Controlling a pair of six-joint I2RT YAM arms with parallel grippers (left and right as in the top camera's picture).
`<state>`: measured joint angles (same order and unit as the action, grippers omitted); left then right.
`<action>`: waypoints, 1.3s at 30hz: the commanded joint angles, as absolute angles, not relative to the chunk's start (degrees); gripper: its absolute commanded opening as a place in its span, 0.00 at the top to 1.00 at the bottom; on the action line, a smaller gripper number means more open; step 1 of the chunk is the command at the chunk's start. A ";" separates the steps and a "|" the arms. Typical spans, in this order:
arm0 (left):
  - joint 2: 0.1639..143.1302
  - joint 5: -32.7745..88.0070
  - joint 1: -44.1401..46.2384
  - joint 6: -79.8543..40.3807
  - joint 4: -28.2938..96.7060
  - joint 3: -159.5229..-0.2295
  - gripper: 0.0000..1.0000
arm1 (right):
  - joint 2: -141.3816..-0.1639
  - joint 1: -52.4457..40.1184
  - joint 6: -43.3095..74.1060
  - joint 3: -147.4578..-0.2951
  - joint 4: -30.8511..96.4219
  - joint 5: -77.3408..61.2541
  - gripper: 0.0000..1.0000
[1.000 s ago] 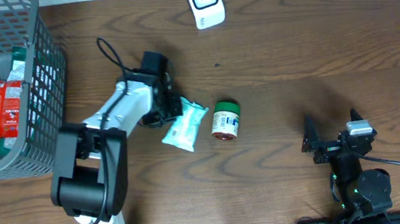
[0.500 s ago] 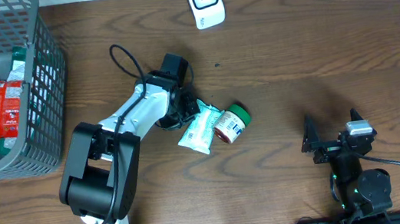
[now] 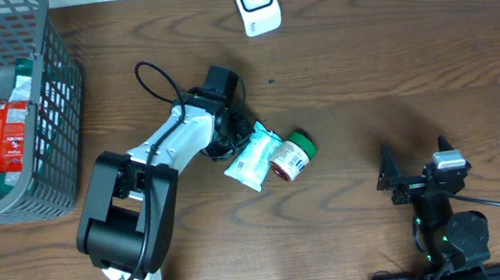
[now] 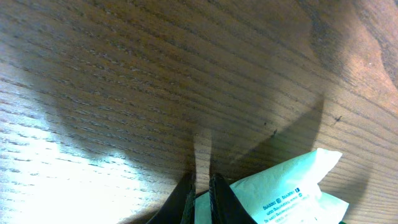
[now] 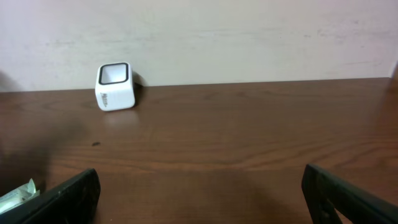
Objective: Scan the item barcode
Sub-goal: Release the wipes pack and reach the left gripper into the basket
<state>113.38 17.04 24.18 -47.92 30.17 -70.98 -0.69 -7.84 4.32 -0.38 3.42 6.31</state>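
A: Item one?

B: Packet (image 3: 253, 162), white and teal, flat on the bench (image 3: 395, 63), middle, slightly left of centre. It is well short of the scanner (image 3: 256, 2) at the far edge.

A: Axis?

B: The long axis is diagonal. One short end points to the far edge and a little right, the other to the near edge and left. Print shows on the upper face, but no barcode can be made out.

A: Left pincer (image 4: 201, 182)?

B: Pressed together at the packet's far-left side. It appears to be shut on nothing, pushing against the packet, though the wrist view shows little of the contact. An edge hold would leave both broad faces free to present to the scanner.

A: Item two?

B: Jar (image 3: 289, 156), green lid, on its side and touching the packet's right flank, lid to the right. It is likely a later item. It could roll if the packet drags against it.

A: Right pincer (image 5: 199, 190)?

B: Spread wide and holding nothing. It is parked by the near edge toward the right corner, clear of the working area.

A: Other stock?

B: Basket (image 3: 57, 107), grey mesh, far-left corner, with red packs inside.

A: Scanner orientation?

B: Its window shows to the overhead camera, so the barcode face probably needs turning toward it.
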 commanded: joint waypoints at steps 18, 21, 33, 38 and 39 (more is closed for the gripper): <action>93.30 -0.51 19.27 -29.74 39.48 -79.44 0.77 | -0.43 -7.16 4.05 -0.32 3.60 7.01 0.01; 90.45 -1.41 14.26 -26.70 45.84 -88.66 0.62 | -0.43 -7.16 4.08 -0.32 3.60 7.03 0.01; 91.48 -7.55 -16.82 -14.37 48.97 -103.35 0.13 | -0.43 -7.16 4.08 -0.32 3.60 7.03 0.01; 96.33 -7.55 -24.56 -8.51 49.10 -103.35 0.04 | -0.43 -7.16 4.05 -0.32 3.60 7.01 0.01; 97.76 -7.53 -25.80 -7.57 49.23 -103.35 0.02 | -0.43 -7.16 4.05 -0.32 3.60 7.01 0.01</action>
